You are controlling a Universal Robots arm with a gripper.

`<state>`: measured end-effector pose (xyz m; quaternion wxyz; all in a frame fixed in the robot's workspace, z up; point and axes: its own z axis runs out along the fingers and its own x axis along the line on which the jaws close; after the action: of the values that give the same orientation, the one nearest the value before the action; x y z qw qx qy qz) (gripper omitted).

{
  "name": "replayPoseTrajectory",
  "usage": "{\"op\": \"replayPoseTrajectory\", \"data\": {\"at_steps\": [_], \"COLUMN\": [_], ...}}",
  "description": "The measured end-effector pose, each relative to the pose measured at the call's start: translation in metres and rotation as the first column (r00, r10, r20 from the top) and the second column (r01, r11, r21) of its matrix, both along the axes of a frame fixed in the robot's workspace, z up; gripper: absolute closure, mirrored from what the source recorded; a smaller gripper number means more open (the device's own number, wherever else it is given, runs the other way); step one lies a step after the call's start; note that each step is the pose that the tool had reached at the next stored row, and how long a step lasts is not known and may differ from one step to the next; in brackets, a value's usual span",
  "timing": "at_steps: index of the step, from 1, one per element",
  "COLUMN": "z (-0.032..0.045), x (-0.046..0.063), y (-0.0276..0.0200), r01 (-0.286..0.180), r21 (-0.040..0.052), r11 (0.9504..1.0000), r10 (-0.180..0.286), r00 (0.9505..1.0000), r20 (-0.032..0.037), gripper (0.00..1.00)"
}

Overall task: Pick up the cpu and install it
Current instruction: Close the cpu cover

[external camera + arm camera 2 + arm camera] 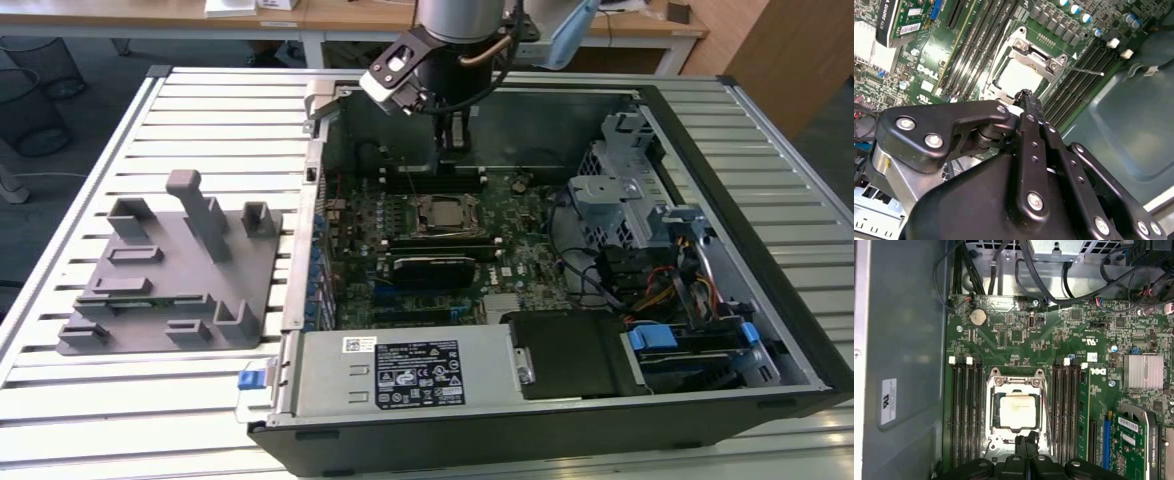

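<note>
— Surface, nearest edge first?
— A pale slatted metal table (pixel 214 130). At lower centre of the exterior view the open computer case (pixel 561 440) lies on its side on the slats. A labelled metal box (pixel 400 375) fills its near corner, with a blue clip (pixel 254 380) at that box's left end.

— Left of the case?
— A grey plastic fixture (pixel 160 290) with upright posts, flat on the slats at centre left, just beside the case.

— Inside the case?
— A green motherboard (pixel 521 260) across the middle. A metal drive cage (pixel 614 190) and bundled cables (pixel 641 290) sit at centre right.

— Location of the cpu?
— The cpu (pixel 441 214) lies flat in the socket frame (pixel 1015 381) at the centre of the exterior view, silvery top up. In the first wrist view, memory slots (pixel 964 410) flank it on both sides.

— Condition of the claw?
— The gripper (pixel 451 160) hangs from the arm (pixel 461 20) at upper centre, over the board, above the socket in the frame. In both wrist views its fingers (pixel 1021 446) (pixel 1029 107) are pressed together with nothing between them, tips near the socket frame's edge. Contact with the frame cannot be judged.

— The room beyond?
— Light wooden desks (pixel 347 15) along the top edge, wire waste bins (pixel 34 60) at upper left on a grey floor (pixel 87 115), and a wooden panel (pixel 787 50) at upper right.
</note>
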<state>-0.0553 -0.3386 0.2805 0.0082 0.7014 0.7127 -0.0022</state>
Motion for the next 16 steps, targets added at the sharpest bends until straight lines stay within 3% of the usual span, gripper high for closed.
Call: {"op": "replayPoseTrajectory", "data": {"at_steps": [16], "z": [-0.0160], "x": [-0.001], "y": [-0.0028], "r01": [-0.003], "r21": [-0.0001], "r11": [1.0000], "r10": [0.003], "r00": [1.0000], "r20": [-0.0009], "gripper": [0.89]}}
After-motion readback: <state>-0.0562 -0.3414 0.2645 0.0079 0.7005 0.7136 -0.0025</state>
